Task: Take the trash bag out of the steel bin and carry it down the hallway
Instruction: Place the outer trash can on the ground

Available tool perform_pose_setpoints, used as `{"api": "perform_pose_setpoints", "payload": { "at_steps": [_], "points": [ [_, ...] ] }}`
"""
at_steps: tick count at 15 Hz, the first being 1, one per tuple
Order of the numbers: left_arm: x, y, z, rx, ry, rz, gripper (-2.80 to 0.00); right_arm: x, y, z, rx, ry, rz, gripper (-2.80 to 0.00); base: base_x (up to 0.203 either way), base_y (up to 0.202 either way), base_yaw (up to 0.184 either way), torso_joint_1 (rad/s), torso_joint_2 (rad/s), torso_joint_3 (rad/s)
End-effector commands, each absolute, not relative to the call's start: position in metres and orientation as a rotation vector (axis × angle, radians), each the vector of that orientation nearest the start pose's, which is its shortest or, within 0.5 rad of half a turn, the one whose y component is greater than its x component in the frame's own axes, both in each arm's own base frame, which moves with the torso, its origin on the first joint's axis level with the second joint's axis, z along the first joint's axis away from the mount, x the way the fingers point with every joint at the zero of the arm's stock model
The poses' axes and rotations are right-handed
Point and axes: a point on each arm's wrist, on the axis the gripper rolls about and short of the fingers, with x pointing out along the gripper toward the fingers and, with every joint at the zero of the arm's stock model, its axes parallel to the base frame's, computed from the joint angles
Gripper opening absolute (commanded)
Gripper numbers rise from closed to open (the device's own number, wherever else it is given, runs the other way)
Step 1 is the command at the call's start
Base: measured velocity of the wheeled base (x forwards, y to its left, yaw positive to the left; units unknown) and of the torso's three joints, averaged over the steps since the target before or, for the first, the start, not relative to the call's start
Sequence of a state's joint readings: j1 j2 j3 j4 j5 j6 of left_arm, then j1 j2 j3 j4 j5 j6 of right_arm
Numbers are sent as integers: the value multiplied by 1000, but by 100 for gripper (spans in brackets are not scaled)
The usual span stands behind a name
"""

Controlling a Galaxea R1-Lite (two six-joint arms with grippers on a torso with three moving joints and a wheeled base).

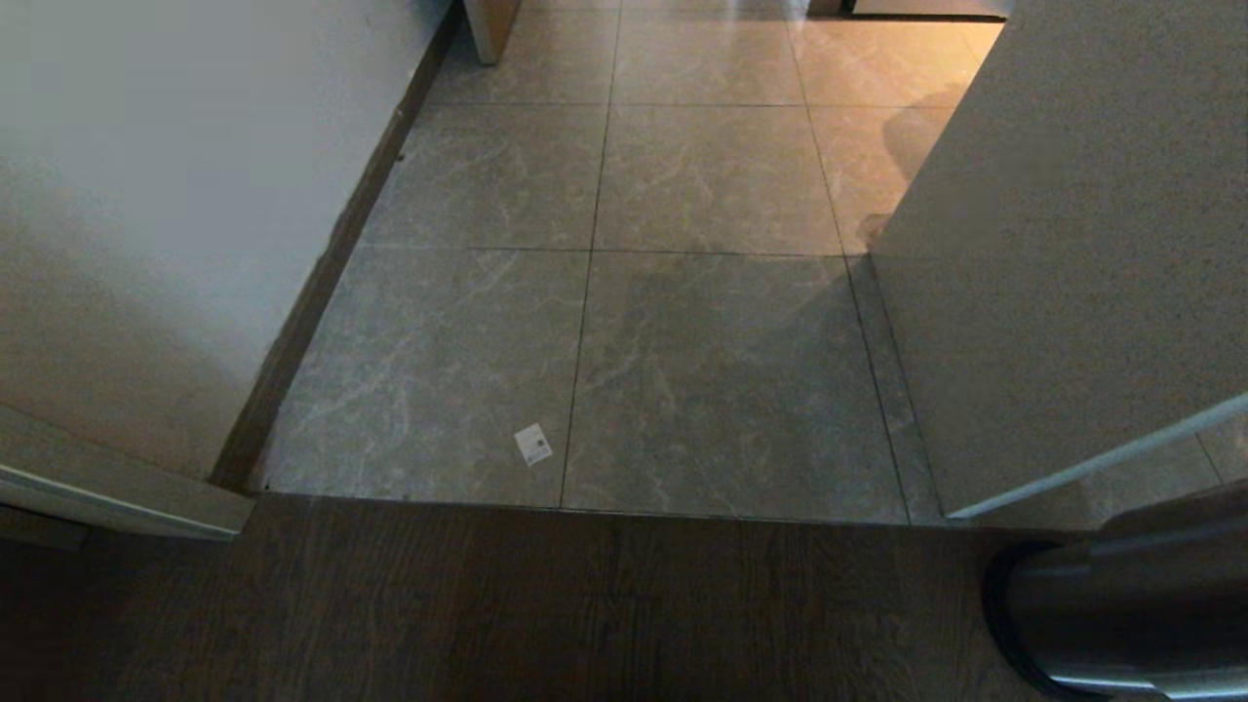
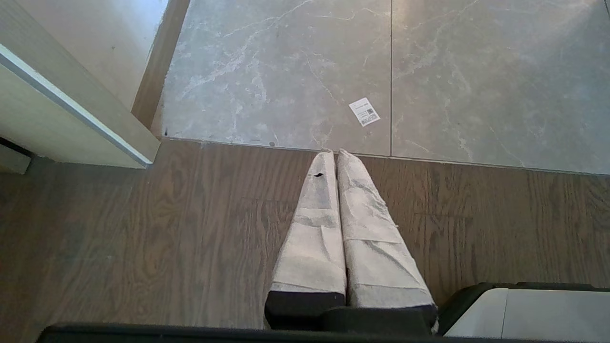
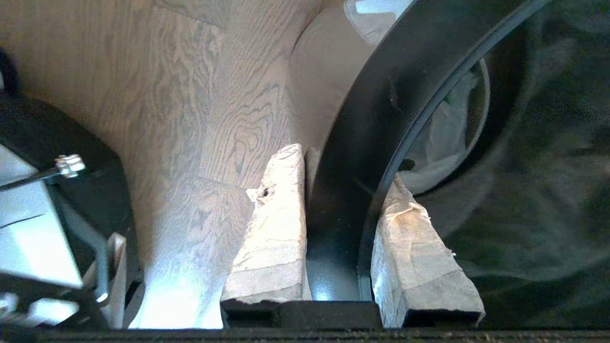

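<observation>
black-rimmed steel bin (image 3: 362, 143) between gripper (image 3: 352, 190) fingers

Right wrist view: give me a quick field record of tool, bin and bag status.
right tool: shut on the black rim, one finger outside, one inside
steel bin: on its side on the wood floor, lower right of head view
trash bag: white, inside the bin
left tool: shut, empty, over the wood floor
hallway: tiled, ahead

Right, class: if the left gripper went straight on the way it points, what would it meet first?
The left gripper probably meets the wooden floor near its seam with the tiles; depth is unclear.
</observation>
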State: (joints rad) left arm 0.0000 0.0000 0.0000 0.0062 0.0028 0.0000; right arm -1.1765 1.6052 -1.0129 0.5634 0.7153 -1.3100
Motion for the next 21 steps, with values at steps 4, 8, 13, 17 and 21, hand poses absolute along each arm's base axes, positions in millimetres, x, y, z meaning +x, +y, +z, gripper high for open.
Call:
{"api": "perform_pose_setpoints", "payload": {
  "at_steps": [4, 8, 13, 17, 21],
  "points": [
    [-23, 0, 75, 0, 6, 3, -280, 84, -174, 230, -426, 717, 20, -280, 0, 0, 0, 0, 0, 0],
    [-23, 0, 75, -1, 6, 3, -280, 71, -149, 252, -494, 707, -19, -280, 0, 0, 0, 0, 0, 0],
    [-23, 0, 75, -1, 6, 3, -280, 58, -117, 267, -505, 745, -47, -280, 0, 0, 0, 0, 0, 0],
    [-23, 0, 75, 0, 5, 3, -280, 48, -106, 274, -537, 751, -118, -280, 0, 0, 0, 0, 0, 0],
    [-23, 0, 75, 0, 6, 3, -280, 31, -108, 275, -520, 827, -237, -280, 0, 0, 0, 0, 0, 0]
  ]
}}
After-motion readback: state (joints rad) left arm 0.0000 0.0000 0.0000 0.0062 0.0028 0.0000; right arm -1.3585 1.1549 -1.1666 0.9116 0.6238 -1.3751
